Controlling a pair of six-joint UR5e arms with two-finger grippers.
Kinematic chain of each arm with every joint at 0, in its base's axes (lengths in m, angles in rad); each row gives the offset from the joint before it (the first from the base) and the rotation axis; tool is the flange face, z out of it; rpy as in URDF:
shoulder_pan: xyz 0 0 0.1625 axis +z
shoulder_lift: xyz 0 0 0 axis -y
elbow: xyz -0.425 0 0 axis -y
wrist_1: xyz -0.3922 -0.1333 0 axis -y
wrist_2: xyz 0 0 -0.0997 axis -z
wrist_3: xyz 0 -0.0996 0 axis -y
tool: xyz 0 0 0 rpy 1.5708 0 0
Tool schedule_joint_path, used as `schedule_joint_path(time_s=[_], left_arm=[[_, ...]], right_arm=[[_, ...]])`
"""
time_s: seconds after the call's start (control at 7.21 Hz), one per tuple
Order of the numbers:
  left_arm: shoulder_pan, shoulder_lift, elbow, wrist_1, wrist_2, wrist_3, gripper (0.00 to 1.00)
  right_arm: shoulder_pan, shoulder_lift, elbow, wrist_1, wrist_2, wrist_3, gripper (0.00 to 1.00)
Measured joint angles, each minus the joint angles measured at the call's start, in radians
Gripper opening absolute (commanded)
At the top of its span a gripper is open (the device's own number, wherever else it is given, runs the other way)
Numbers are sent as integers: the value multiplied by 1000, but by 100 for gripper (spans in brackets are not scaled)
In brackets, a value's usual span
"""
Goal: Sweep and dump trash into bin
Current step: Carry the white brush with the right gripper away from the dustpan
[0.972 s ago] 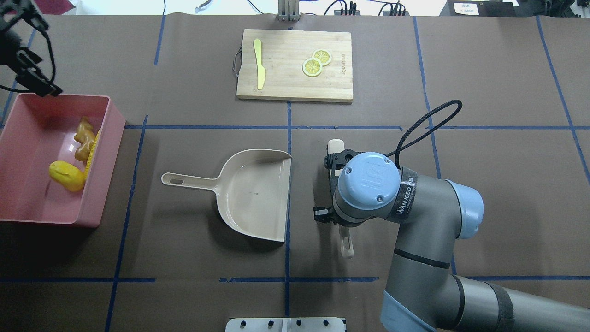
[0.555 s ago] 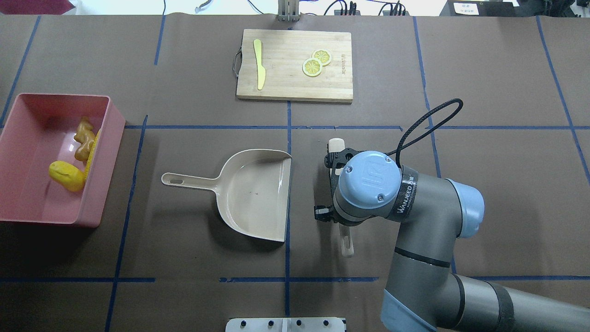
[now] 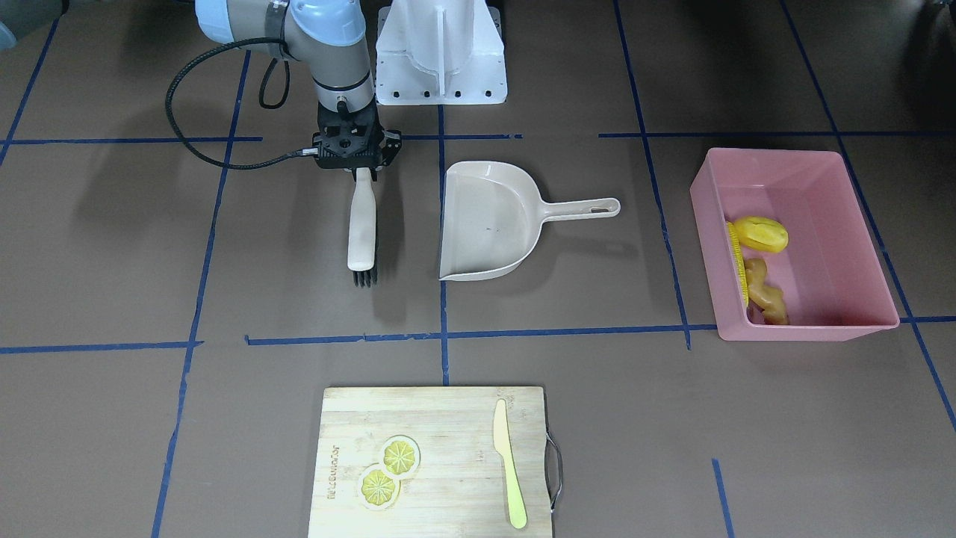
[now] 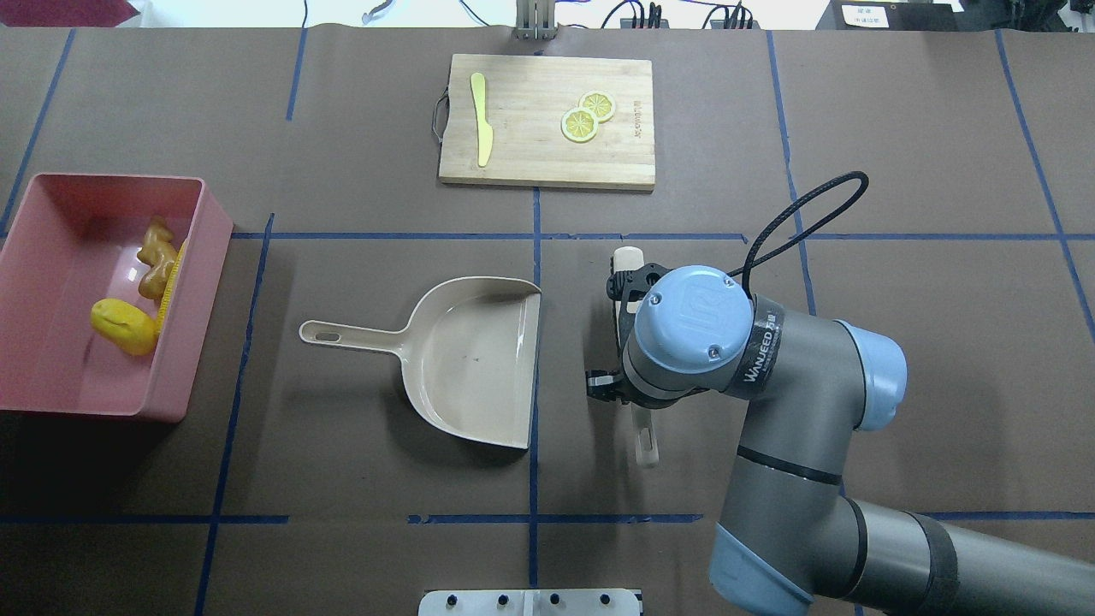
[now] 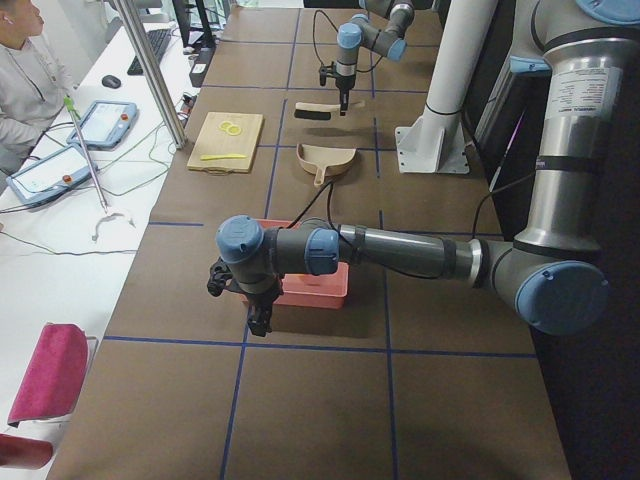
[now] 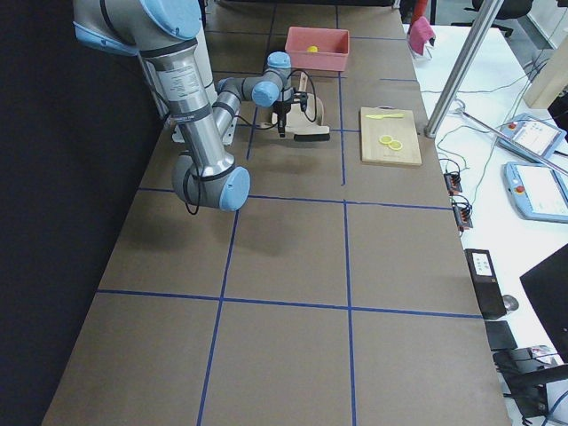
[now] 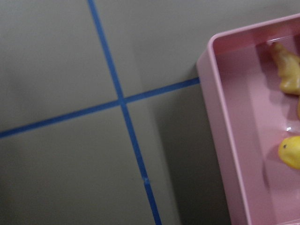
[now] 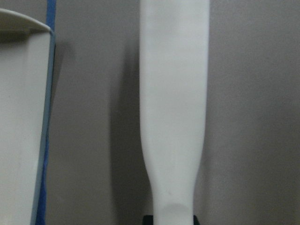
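Note:
The pink bin stands at the table's left edge and holds the trash: a corn cob, a yellow lump and a ginger root. They also show in the front view, in the bin. The beige dustpan lies empty at mid-table. My right gripper is shut on the handle of a white brush, to the right of the pan's mouth. My left gripper shows only in the left side view, beside the bin; I cannot tell its state.
A wooden cutting board at the far edge carries a yellow-green knife and two lemon slices. The robot's base plate sits at the near edge. Blue tape lines cross the brown table.
My left gripper has left the overhead view at the upper left. My right arm has shifted slightly right and away, and the brush has moved with it.

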Motion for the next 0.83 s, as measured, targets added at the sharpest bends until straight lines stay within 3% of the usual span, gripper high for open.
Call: schedule_joint_path(time_s=[0.28, 0.83], left_arm=[[-9, 7, -5, 0, -2, -36, 100], [-12, 11, -14, -1, -6, -36, 100]], right_arm=[[83, -65, 42, -3, 54, -94, 0], [312, -418, 211, 7, 181, -385, 0]])
